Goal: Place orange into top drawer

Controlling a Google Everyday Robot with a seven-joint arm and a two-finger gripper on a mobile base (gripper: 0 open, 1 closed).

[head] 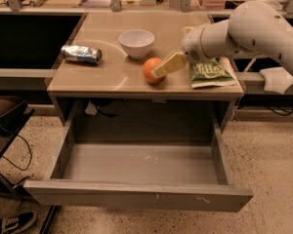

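Note:
The orange point(148, 72) sits on the tan tabletop point(102, 79) near the front edge, right of centre. My gripper point(160, 70), pale yellow on a white arm point(249, 30) that comes in from the right, reaches the orange's right side and overlaps it. The orange rests on the table. The top drawer point(136, 198) is pulled fully open below the table; its grey inside holds nothing, and its scratched front panel is nearest the camera.
A white bowl point(136, 42) stands behind the orange. A crushed silver can point(81, 54) lies at the left of the tabletop. A green snack bag point(209, 72) lies at the right under the arm. A black stand point(5, 126) and a shoe point(12, 222) are at the left floor.

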